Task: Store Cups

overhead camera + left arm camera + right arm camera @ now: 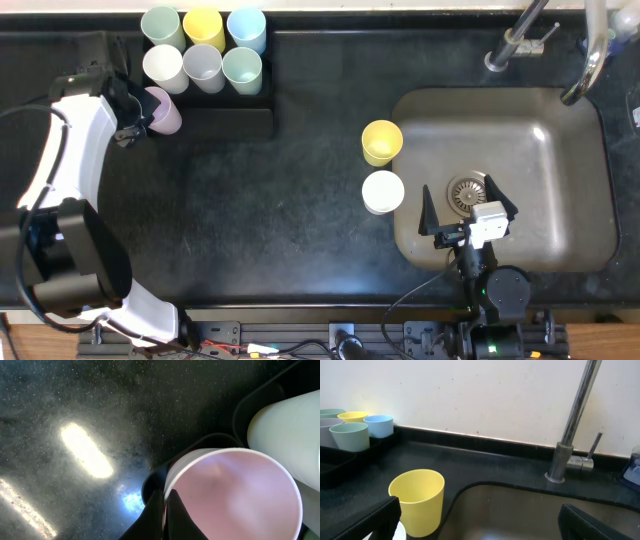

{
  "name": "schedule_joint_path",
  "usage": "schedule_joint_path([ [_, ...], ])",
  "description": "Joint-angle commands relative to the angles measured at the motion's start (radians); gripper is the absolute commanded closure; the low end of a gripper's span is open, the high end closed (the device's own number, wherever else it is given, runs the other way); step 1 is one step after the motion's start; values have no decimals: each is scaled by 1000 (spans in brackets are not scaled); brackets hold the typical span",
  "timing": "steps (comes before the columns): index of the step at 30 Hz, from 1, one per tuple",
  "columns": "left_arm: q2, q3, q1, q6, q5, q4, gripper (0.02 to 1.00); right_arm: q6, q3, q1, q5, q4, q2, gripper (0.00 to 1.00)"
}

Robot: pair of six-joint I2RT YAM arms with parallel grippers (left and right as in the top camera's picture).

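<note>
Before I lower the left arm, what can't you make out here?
- Pink cup base and what lies under it: left wrist view, hidden by the cup's own body and the left gripper.
- White cup: right wrist view, cut off by the bottom edge, partly behind the right gripper.
- Tray empty slots: top view, too dark to outline.

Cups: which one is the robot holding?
The pink cup. The left fingers pinch its rim, one inside and one outside. It alone is pink, and nothing grips the others.
</note>
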Motion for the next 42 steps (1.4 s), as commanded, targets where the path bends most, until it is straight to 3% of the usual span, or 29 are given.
schedule_joint_path([
  [1,17,8,-8,3,-8,1,415,6,-13,-1,-7,5,-8,5],
  [2,17,8,-8,3,-8,0,215,6,-13,-1,-7,5,-8,5],
  [4,14,8,-8,3,-8,-6,23,6,-13,-1,-7,5,-8,3],
  [15,-212,8,-57,13,-2,-125,20,6,-13,-1,-7,5,-8,5],
  [18,-291,8,-154,76,23,-124,20,6,-13,-1,-7,5,-8,5],
  [23,-296,8,-461,116,-3,-43,20,6,-13,-1,-7,5,-8,5],
  [29,-152,11,-792,-35,-6,111,20,6,-13,-1,-7,5,-8,3],
  [34,-31,82,-892,-79,45,121,20,6,-13,-1,-7,5,-8,5],
  [42,102,217,-899,-76,94,39,20,6,-13,-1,-7,5,-8,3],
])
